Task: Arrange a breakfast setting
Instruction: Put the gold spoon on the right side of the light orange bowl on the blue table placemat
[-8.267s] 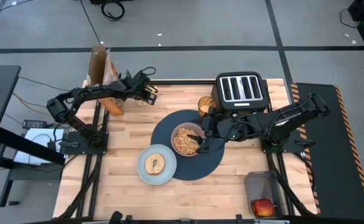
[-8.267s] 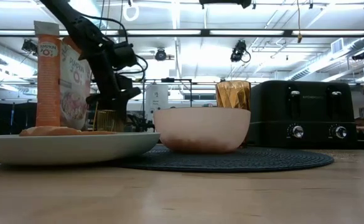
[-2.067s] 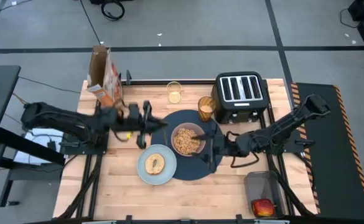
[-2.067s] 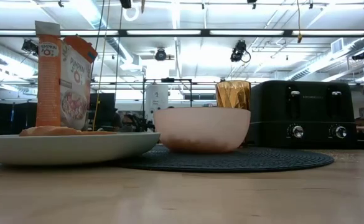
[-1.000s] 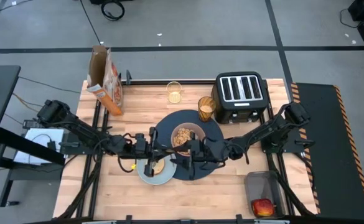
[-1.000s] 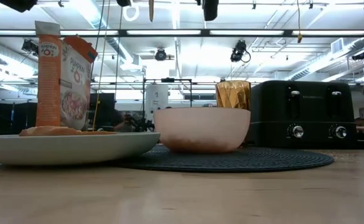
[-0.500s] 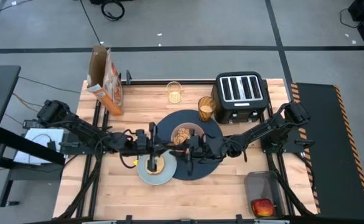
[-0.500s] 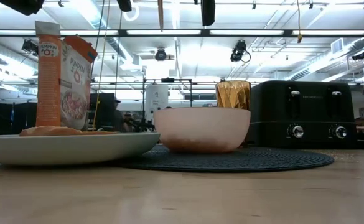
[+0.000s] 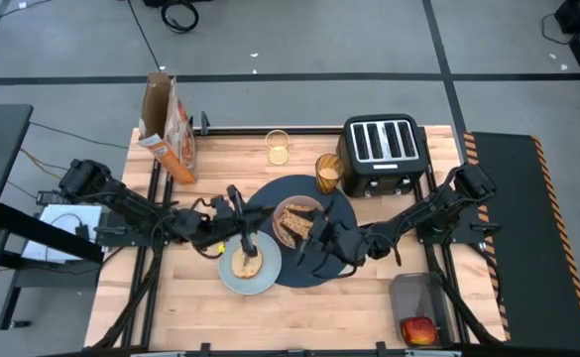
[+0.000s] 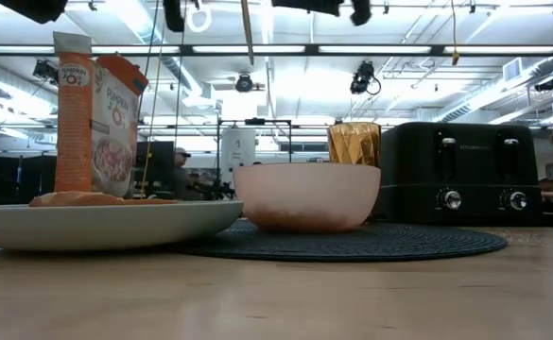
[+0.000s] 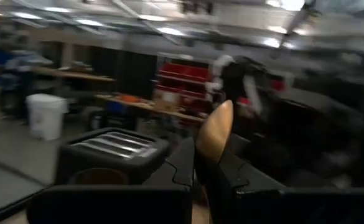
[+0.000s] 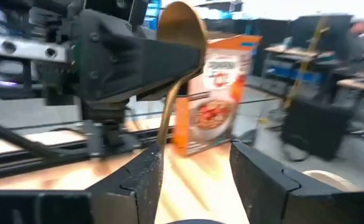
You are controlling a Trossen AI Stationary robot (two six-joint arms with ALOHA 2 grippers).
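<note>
My left gripper (image 11: 197, 180), closed on the upright gold spoon (image 11: 214, 134), faces my half-open right gripper (image 12: 194, 168) beside it.

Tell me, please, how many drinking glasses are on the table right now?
2: a small clear glass near the table's far edge, and an amber tumbler beside the toaster. None seems hidden.

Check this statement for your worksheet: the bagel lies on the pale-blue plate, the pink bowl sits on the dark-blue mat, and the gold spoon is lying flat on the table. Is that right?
The spoon part is wrong. The gold spoon is not on the table; it is held up in the air, pinched in the left tool, as the left wrist view shows. The bagel does lie on the pale-blue plate, and the pink bowl does sit on the dark-blue mat.
</note>
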